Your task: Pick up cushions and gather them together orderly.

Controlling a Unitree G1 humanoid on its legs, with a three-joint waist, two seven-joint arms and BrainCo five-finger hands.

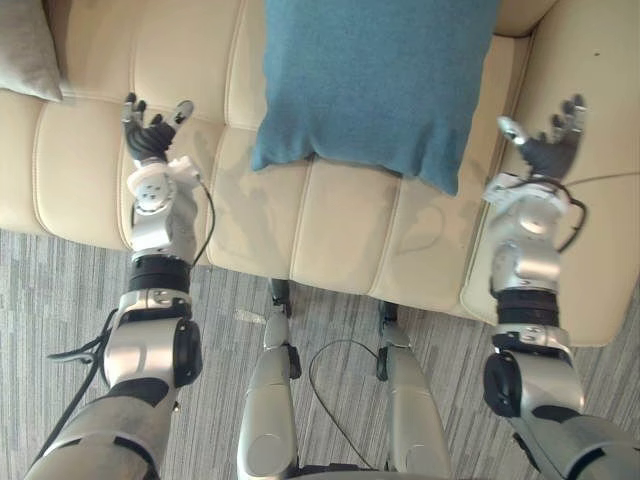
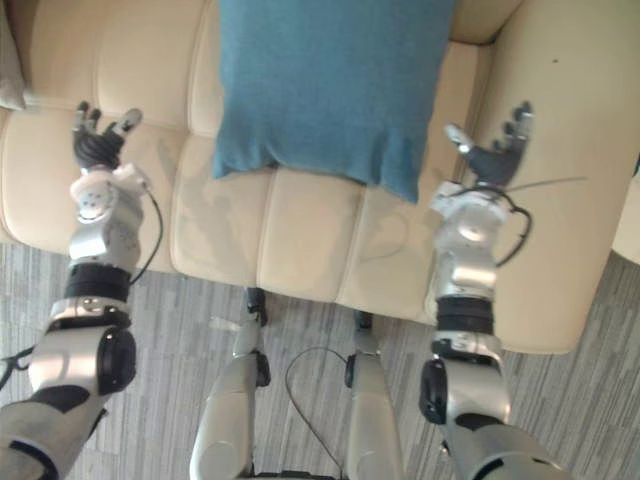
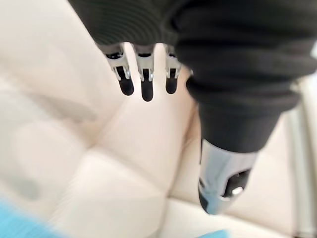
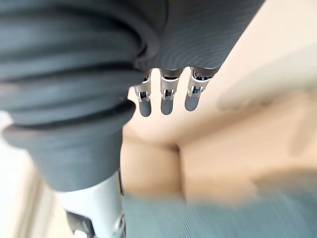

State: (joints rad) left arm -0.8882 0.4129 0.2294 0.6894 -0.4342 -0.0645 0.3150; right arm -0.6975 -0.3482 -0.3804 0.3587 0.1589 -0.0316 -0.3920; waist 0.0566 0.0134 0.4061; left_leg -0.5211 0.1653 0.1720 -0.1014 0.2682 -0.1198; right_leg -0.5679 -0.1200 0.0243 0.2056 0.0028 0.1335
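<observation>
A blue cushion (image 1: 375,80) lies on the cream sofa seat (image 1: 330,220), leaning toward the backrest, between my two hands. My left hand (image 1: 152,135) hovers over the seat to the cushion's left, open, fingers straight, holding nothing. My right hand (image 1: 545,145) is over the sofa's right armrest area, just right of the cushion's lower corner, also open and empty. A grey cushion (image 1: 25,45) sits at the far left of the sofa. In the left wrist view the fingers (image 3: 143,87) point at bare cream upholstery; in the right wrist view the fingers (image 4: 166,99) are straight too.
The sofa's front edge (image 1: 300,275) runs across the view, with grey striped carpet (image 1: 230,330) below it. The wide cream armrest (image 1: 590,200) stands at the right.
</observation>
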